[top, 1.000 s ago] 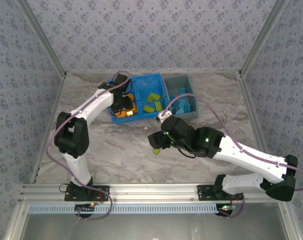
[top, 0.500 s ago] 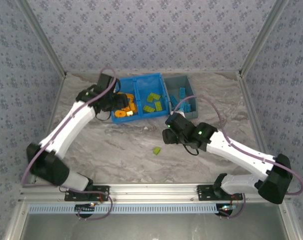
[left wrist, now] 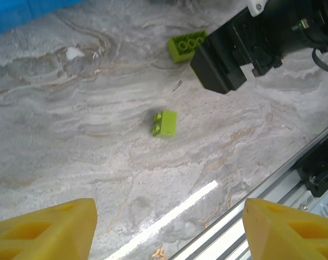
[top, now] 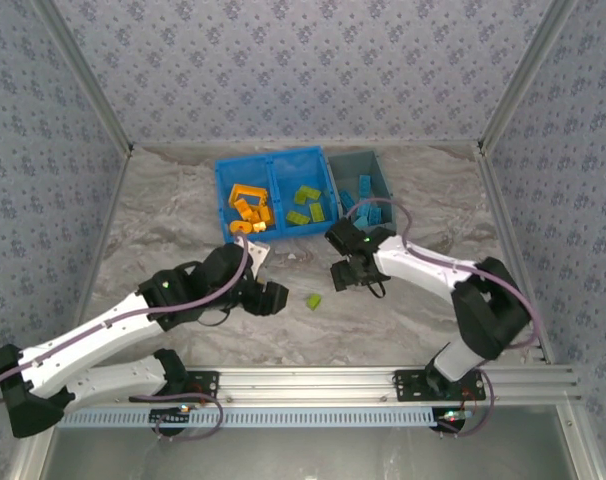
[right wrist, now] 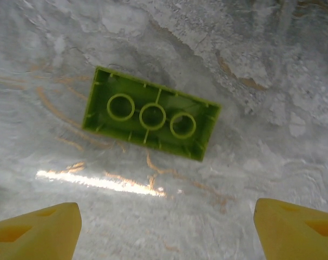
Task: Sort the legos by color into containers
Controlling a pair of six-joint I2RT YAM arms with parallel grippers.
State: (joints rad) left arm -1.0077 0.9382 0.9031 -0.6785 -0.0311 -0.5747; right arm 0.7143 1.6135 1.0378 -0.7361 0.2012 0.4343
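Two loose lime-green studded plastic bricks lie on the marble tabletop point(top: 183, 230). The small lime-green brick point(left wrist: 164, 122) sits between the grippers. The long lime-green brick point(right wrist: 150, 114), hollow side up, lies under the right gripper point(right wrist: 164, 233), which hides it from overhead. Right gripper and left gripper point(left wrist: 166, 233) both stand spread wide, empty.

At the far side, the bright blue two-compartment plastic bin point(top: 223, 170) holds orange pieces point(top: 248, 210) on the left and lime bricks point(top: 305, 196) on the right. The grey plastic bin point(top: 378, 165) holds blue bricks point(top: 364, 186), and the right arm overlaps its near end. Binned counts are unclear.

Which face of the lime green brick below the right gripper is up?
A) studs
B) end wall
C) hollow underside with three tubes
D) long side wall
C: the right wrist view shows the lime green brick flat on the table, rim and three round tubes facing up toward the open right gripper.
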